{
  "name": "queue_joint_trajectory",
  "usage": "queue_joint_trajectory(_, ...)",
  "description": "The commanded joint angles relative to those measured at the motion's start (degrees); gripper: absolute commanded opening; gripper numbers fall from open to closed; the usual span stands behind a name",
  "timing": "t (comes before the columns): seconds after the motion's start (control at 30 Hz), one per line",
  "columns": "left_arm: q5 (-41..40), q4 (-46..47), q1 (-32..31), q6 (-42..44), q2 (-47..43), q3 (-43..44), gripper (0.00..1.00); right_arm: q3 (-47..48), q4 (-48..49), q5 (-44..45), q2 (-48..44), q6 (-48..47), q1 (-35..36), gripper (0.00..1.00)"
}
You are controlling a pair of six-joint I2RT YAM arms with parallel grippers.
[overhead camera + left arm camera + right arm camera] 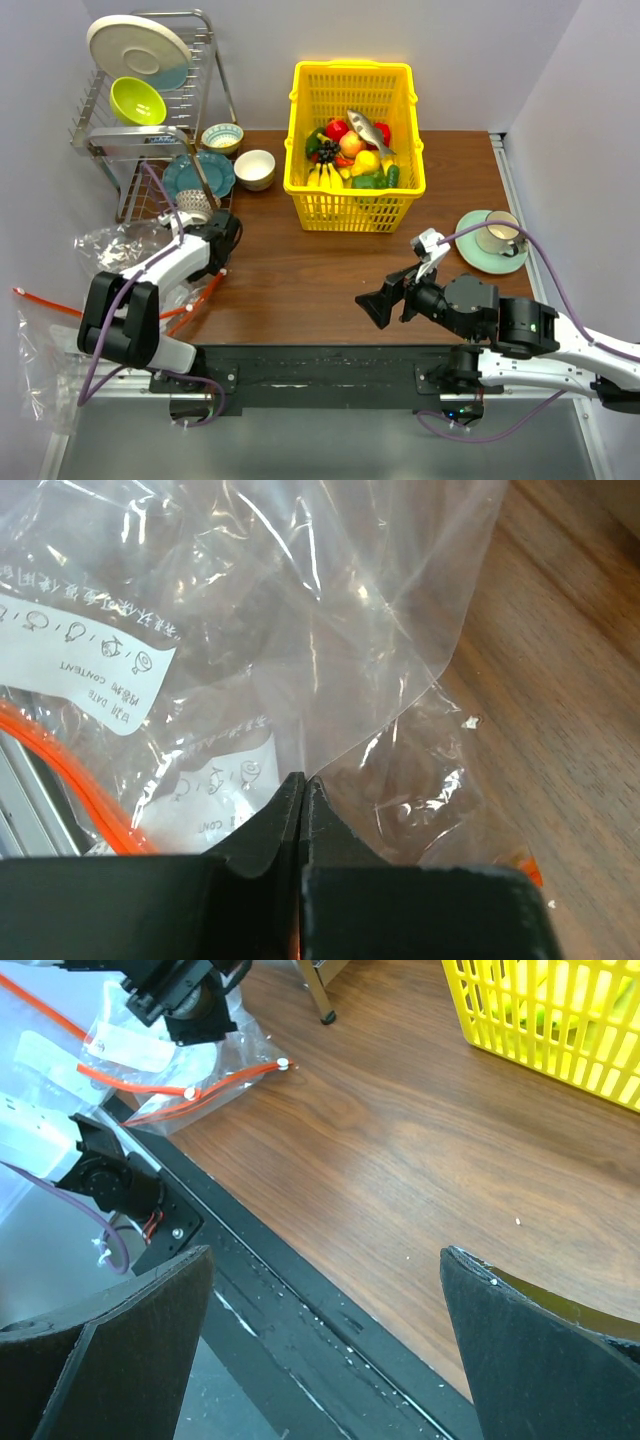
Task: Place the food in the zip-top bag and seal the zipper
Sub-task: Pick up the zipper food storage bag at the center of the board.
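The food sits in the yellow basket [352,205] at the back: a banana bunch [325,177], a yellow pear-like fruit [366,160] and green pieces [366,182]. The clear zip-top bag [125,245] lies crumpled at the table's left edge, its orange-red zipper [200,298] toward the front. My left gripper [212,258] is shut on the bag's film, as the left wrist view [303,782] shows; the zipper [75,780] runs lower left there. My right gripper [372,305] is open and empty over the front edge [325,1252]. The right wrist view shows the bag [150,1055] too.
A dish rack [150,100] with a plate and a green bowl stands back left, with bowls [254,168] and a blue plate [195,175] beside it. A cup on a green saucer [495,240] sits at the right. Another clear bag [40,350] hangs off the left.
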Motion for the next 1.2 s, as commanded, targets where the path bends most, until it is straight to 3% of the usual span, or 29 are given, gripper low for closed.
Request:
queue_joint_trajectory(0.0, -1.3, -4.5, 0.4, -5.0, -5.6, 1.7, 0.0, 0.5, 0.0, 1.1, 0.8, -1.1, 0.1, 0.99)
queue_joint_trajectory(0.2, 7.9, -7.1, 0.3, 0.5, -17.0, 5.2, 0.0, 1.2, 0.1, 1.6, 2.4, -1.6, 0.0, 0.99)
queue_joint_trajectory(0.5, 32.6, -7.6, 0.3, 9.0, -33.8, 12.5, 0.0, 1.1, 1.6, 0.6, 5.3, -1.4, 0.0, 0.98)
queue_joint_trajectory(0.67, 47.5, -5.7, 0.3, 5.3, -39.0, 14.9, 0.0, -2.2, 10.1, -5.4, 6.7, -2.4, 0.0, 0.99)
queue_joint_trajectory(0.83, 60.5, 2.1, 0.3, -3.1, -41.6, 12.9, 0.0, -2.3, 17.2, -10.1, 9.9, -5.1, 0.0, 0.99)
queue_joint_trajectory(0.97, 64.7, 10.6, 0.3, -10.0, -44.0, 9.8, 0.0, -2.5, 25.3, -14.2, 14.9, -7.5, 0.1, 0.95)
queue_joint_trajectory(1.17, 63.4, 13.2, 0.3, -13.9, -42.3, 10.4, 0.0, -3.2, 33.1, -15.2, 19.9, -9.6, 0.1, 0.92)
